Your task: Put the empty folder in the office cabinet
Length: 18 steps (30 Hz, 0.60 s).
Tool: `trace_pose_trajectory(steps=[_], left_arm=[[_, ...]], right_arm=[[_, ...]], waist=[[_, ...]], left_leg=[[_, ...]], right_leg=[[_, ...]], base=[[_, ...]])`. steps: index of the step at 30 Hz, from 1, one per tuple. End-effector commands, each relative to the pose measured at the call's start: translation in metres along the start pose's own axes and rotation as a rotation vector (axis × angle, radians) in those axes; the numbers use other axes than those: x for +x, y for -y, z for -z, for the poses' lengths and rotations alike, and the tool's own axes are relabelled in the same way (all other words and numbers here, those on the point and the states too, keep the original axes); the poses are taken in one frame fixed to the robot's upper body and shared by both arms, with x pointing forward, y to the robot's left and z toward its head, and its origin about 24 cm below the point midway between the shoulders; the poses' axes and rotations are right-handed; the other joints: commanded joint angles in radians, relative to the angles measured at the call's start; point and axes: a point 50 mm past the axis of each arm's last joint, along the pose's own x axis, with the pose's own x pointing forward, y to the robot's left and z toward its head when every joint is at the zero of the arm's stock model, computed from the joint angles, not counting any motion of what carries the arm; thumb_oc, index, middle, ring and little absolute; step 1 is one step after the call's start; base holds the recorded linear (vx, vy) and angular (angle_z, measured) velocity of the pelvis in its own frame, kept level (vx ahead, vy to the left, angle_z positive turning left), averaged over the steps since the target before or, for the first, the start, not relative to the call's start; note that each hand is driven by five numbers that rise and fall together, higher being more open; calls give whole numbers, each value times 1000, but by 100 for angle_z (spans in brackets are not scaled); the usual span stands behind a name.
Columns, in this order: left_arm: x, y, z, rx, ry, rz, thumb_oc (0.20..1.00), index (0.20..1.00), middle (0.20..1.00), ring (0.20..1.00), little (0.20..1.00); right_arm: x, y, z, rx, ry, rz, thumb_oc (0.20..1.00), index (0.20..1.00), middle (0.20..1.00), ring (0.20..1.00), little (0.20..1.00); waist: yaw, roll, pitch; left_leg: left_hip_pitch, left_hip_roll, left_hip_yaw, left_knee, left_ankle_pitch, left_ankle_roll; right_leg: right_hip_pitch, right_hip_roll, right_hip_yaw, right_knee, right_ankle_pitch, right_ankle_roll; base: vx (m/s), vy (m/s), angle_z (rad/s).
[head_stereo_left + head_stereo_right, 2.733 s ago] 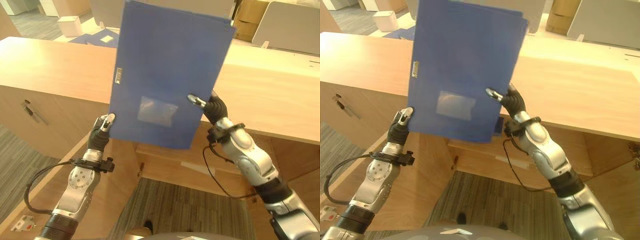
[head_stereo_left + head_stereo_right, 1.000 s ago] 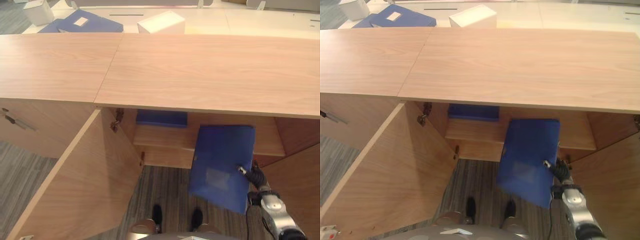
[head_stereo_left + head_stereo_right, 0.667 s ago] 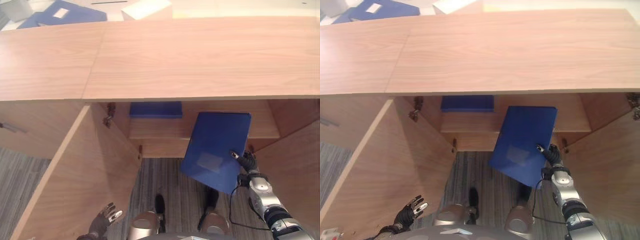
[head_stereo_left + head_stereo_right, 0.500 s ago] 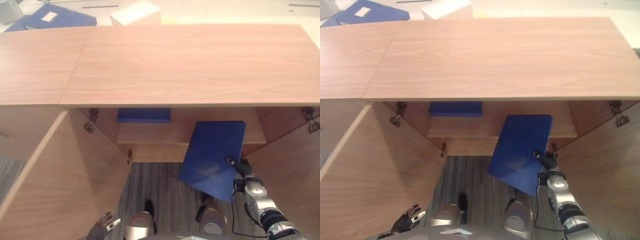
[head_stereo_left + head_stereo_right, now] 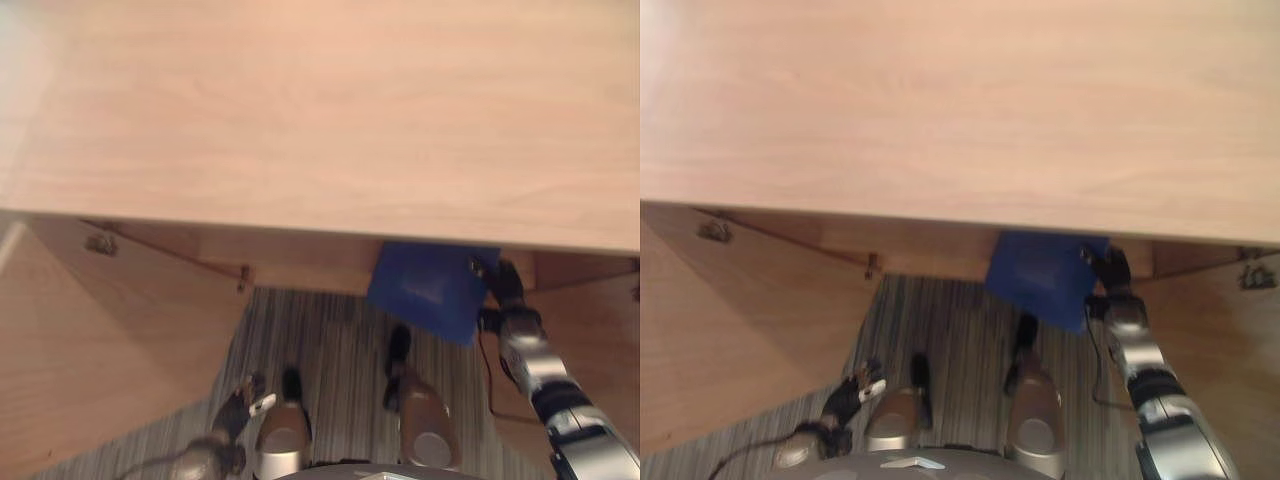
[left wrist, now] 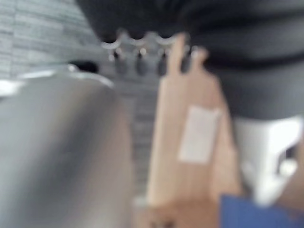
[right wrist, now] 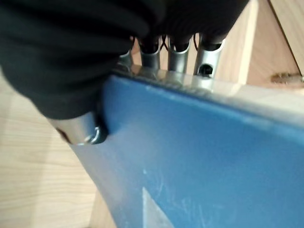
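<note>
A broad wooden counter (image 5: 330, 110) takes up the upper half of the head views and overhangs the office cabinet (image 5: 300, 262), so most of the cabinet's inside is hidden beneath it. At the lower left an open cabinet door (image 5: 90, 350) swings out over the striped grey carpet (image 5: 330, 360); a metal hinge (image 5: 99, 243) shows near its upper edge.

The blue folder (image 5: 430, 290) sits right of centre, its upper part already under the counter's front edge and its lower corner hanging out over the carpet. The right hand (image 5: 500, 285) grips it at the right edge: in the right wrist view the thumb (image 7: 80, 133) presses one face while the fingers (image 7: 206, 61) curl behind the other, pinching the folder (image 7: 199, 161). A pale label patch shows on the cover, but no writing can be read.

The left hand (image 5: 240, 405) hangs low at the lower left, above the carpet, fingers loosely spread and holding nothing.
</note>
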Motion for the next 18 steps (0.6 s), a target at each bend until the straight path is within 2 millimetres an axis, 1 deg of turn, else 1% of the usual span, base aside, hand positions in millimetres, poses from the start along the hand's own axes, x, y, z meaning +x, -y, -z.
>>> trace_pose_trajectory(steps=[1, 2, 3, 4, 6, 8, 9, 11, 13, 14, 15, 16, 18], left_arm=[[-26, -17, 13, 30, -27, -100, 1000, 1000, 1000, 1000, 1000], [-21, -14, 11, 29, -25, -102, 1000, 1000, 1000, 1000, 1000], [-19, -12, 12, 37, -30, -93, 1000, 1000, 1000, 1000, 1000], [-16, -6, 15, 47, -50, -72, 1000, 1000, 1000, 1000, 1000], [-16, -6, 15, 49, -50, -71, 1000, 1000, 1000, 1000, 1000], [-15, -1, 18, 43, -59, -54, 1000, 1000, 1000, 1000, 1000], [-14, 4, 21, 44, -69, -43, 1000, 1000, 1000, 1000, 1000], [-14, 8, 24, 38, -74, -34, 1000, 1000, 1000, 1000, 1000], [-12, 11, 25, 35, -77, -23, 1000, 1000, 1000, 1000, 1000], [-10, 14, 25, 33, -75, -14, 1000, 1000, 1000, 1000, 1000], [-9, 15, 25, 31, -76, -12, 1000, 1000, 1000, 1000, 1000], [-8, 15, 25, 26, -78, -10, 1000, 1000, 1000, 1000, 1000], [-7, 15, 24, 22, -78, -7, 1000, 1000, 1000, 1000, 1000]], right_arm=[[5, -9, -12, 183, 60, 159, 200, 200, 200, 200, 200], [12, -11, -20, 274, 67, 254, 200, 200, 200, 200, 200], [17, -12, -26, 324, 66, 308, 200, 200, 200, 200, 200], [26, -9, -35, 415, 68, 390, 200, 200, 200, 200, 200], [26, -8, -36, 421, 68, 394, 200, 200, 200, 200, 200], [33, 2, -44, 497, 75, 472, 200, 200, 200, 200, 200], [37, 9, -50, 552, 77, 537, 200, 200, 200, 200, 200], [40, 16, -56, 602, 78, 595, 200, 200, 200, 200, 200], [43, 24, -67, 680, 110, 682, 200, 200, 200, 200, 200], [45, 30, -75, 732, 130, 731, 200, 200, 200, 200, 200], [46, 31, -76, 750, 126, 741, 200, 200, 200, 200, 200], [48, 35, -85, 803, 141, 786, 200, 200, 200, 200, 200], [50, 37, -92, 846, 142, 812, 200, 200, 200, 200, 200]], waist=[[23, -56, -40], [30, -52, -15], [35, -50, -1], [45, -38, 21], [45, -40, 20], [52, -29, 26], [60, -14, 26], [66, -9, 26], [75, 5, 26], [80, 9, 26], [83, 15, 26], [91, 19, 26], [95, 19, 26]], left_leg=[[4, -46, -60, 141, -153, 63], [-24, -52, -75, 160, -165, 65], [-36, -53, -80, 165, -168, 66], [-48, -49, -85, 167, -170, 65], [-51, -52, -85, 164, -167, 65], [-62, -53, -89, 152, -160, 63], [-69, -50, -93, 149, -163, 61], [-81, -56, -95, 146, -156, 61], [-90, -50, -96, 148, -158, 58], [-101, -53, -98, 145, -150, 56], [-101, -50, -98, 147, -153, 56], [-112, -50, -101, 150, -152, 56], [-126, -54, -105, 154, -146, 57]], right_leg=[[-2, -142, 115, -56, 56, 172], [-37, -143, 117, -38, 54, 169], [-53, -144, 114, -34, 55, 167], [-65, -138, 105, -32, 53, 164], [-68, -141, 105, -34, 56, 163], [-81, -138, 98, -38, 54, 160], [-94, -135, 94, -30, 48, 157], [-106, -140, 90, -26, 48, 153], [-111, -137, 84, -20, 40, 151], [-119, -141, 82, -19, 41, 148], [-118, -138, 81, -16, 35, 148], [-122, -139, 79, -11, 30, 146], [-129, -141, 79, -10, 30, 144]], base=[[-57, -18, 34], [-82, -34, 45], [-91, -68, 20], [-60, -50, 10], [-33, -24, 3], [-29, -19, 11], [-15, -10, 10], [-3, -7, 6], [13, -2, 10], [17, 14, 8], [0, 0, 0], [43, 15, -1], [0, 0, 0]])
